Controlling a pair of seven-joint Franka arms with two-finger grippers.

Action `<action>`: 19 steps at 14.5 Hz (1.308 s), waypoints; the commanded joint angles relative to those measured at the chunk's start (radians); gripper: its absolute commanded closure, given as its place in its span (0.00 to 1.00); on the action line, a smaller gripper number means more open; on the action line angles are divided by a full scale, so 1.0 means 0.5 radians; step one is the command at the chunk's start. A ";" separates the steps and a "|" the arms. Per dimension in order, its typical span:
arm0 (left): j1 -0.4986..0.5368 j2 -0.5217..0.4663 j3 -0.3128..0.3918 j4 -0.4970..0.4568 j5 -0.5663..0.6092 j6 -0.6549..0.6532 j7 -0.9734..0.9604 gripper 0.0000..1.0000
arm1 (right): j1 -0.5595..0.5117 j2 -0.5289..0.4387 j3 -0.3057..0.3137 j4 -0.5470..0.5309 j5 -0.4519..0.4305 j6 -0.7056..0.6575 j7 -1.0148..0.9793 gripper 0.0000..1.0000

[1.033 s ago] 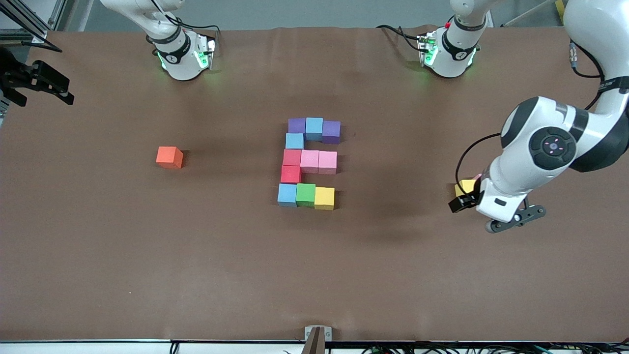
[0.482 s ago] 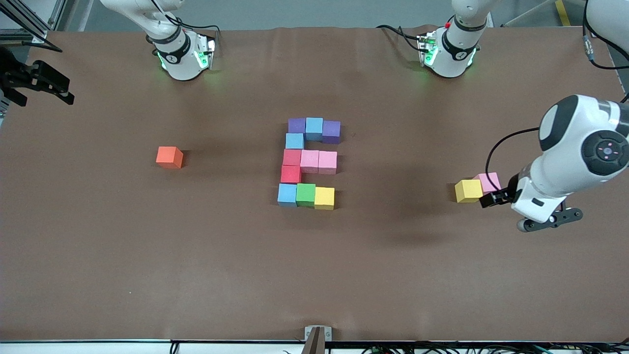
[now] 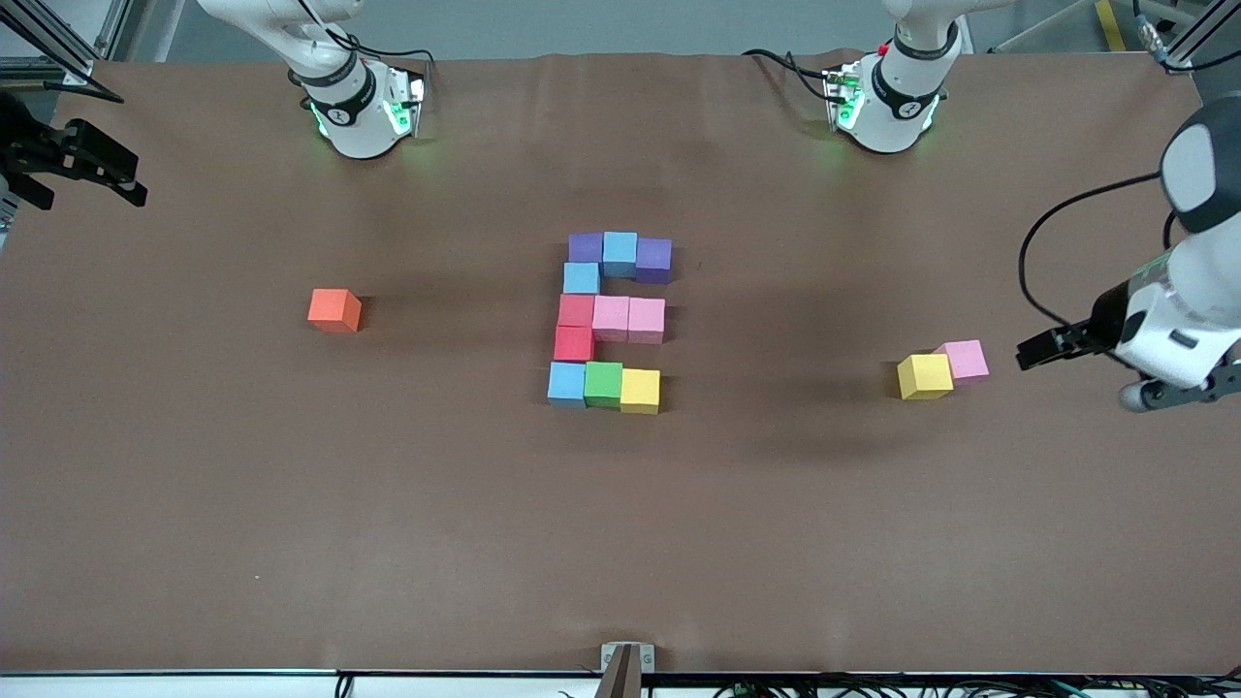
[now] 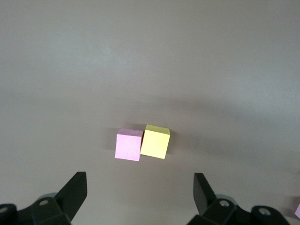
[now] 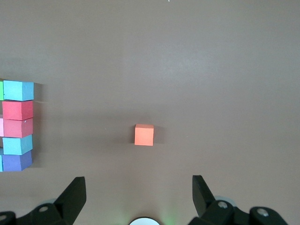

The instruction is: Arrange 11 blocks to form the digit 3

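The digit 3 (image 3: pixel 611 320) lies mid-table, a figure of touching blocks: a purple, light blue, purple row (image 3: pixel 620 252), a light blue joiner (image 3: pixel 581 278), a red, pink, pink row (image 3: pixel 611 317), a red joiner (image 3: pixel 574 343), and a light blue, green, yellow row (image 3: pixel 603 383). Its edge blocks (image 5: pixel 18 118) show in the right wrist view. My left gripper (image 3: pixel 1035 351) (image 4: pixel 140 187) hangs open and empty above the table's left-arm end. My right gripper (image 3: pixel 92 179) (image 5: pixel 139 187) waits open and empty, high over the right-arm end.
A spare yellow cube (image 3: pixel 924 376) (image 4: pixel 155 141) and a spare pink cube (image 3: pixel 963 360) (image 4: pixel 129 145) touch each other toward the left arm's end. An orange cube (image 3: pixel 334 310) (image 5: pixel 144 135) sits alone toward the right arm's end.
My left arm has drawn back from over the spare yellow and pink cubes toward its end of the table. No block has moved. The right arm is still.
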 commanded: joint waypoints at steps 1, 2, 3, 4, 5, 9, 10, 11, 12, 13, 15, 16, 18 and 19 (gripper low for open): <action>-0.171 -0.154 0.225 -0.117 -0.089 0.004 0.086 0.00 | 0.027 -0.051 -0.006 -0.045 -0.030 0.008 0.010 0.00; -0.183 -0.209 0.262 -0.145 -0.117 0.004 0.135 0.00 | 0.030 -0.051 -0.006 -0.045 -0.030 0.008 0.010 0.00; -0.183 -0.252 0.275 -0.152 -0.129 0.004 0.151 0.00 | 0.030 -0.051 -0.006 -0.045 -0.030 0.011 0.010 0.00; -0.183 -0.283 0.284 -0.152 -0.132 0.004 0.157 0.00 | 0.030 -0.051 -0.006 -0.045 -0.030 0.011 0.010 0.00; -0.214 -0.299 0.318 -0.136 -0.132 0.004 0.160 0.00 | 0.030 -0.051 -0.006 -0.045 -0.030 0.011 0.010 0.00; -0.263 -0.415 0.425 -0.097 -0.132 0.001 0.300 0.00 | 0.030 -0.051 -0.006 -0.045 -0.030 0.011 0.010 0.00; -0.260 -0.415 0.428 -0.072 -0.132 -0.018 0.368 0.00 | 0.030 -0.054 -0.006 -0.045 -0.030 0.014 0.010 0.00; -0.260 -0.415 0.428 -0.020 -0.129 -0.091 0.390 0.00 | 0.030 -0.054 -0.006 -0.045 -0.030 0.014 0.010 0.00; -0.263 -0.415 0.425 0.017 -0.123 -0.183 0.396 0.00 | 0.030 -0.054 -0.006 -0.045 -0.030 0.017 0.010 0.00; -0.266 -0.415 0.422 0.054 -0.114 -0.232 0.393 0.00 | 0.030 -0.051 -0.006 -0.045 -0.030 0.014 0.010 0.00; -0.282 -0.409 0.419 0.063 -0.108 -0.239 0.448 0.00 | 0.030 -0.051 -0.006 -0.042 -0.030 0.017 0.010 0.00; -0.282 -0.409 0.416 0.063 -0.105 -0.239 0.482 0.00 | 0.030 -0.051 -0.006 -0.042 -0.030 0.020 0.010 0.00; -0.269 -0.415 0.364 0.072 -0.102 -0.278 0.510 0.00 | 0.030 -0.054 -0.006 -0.042 -0.030 0.020 0.007 0.00; -0.269 -0.415 0.358 0.121 -0.101 -0.345 0.513 0.00 | 0.033 -0.051 -0.006 -0.042 -0.030 0.020 0.007 0.00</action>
